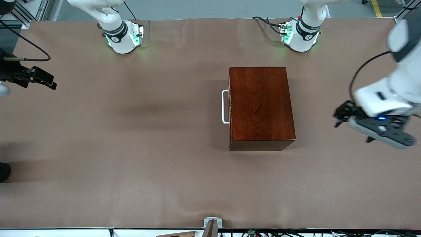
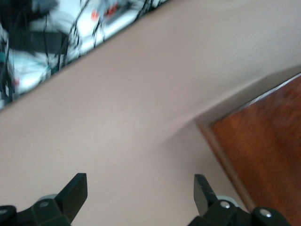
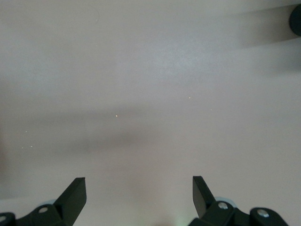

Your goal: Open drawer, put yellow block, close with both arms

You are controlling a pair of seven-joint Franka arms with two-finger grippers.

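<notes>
The dark mahogany box (image 1: 260,105) stands on the brown table, and its drawer is pushed fully in. The drawer's white bar handle (image 1: 225,107) faces the right arm's end of the table. The yellow block is out of view. My left gripper (image 1: 339,116) hangs open over the table at the left arm's end, apart from the box. In the left wrist view its fingers (image 2: 139,186) hold nothing, and a corner of the box (image 2: 268,141) shows. My right gripper (image 1: 46,80) hovers open at the right arm's end; the right wrist view shows only bare table between its fingers (image 3: 139,188).
Both arm bases (image 1: 123,36) (image 1: 301,34) glow green along the table's edge farthest from the front camera. A small metal bracket (image 1: 212,223) sits at the nearest edge. Cables and clutter (image 2: 42,37) lie off the table. A dark shape (image 1: 4,171) pokes in at the right arm's end.
</notes>
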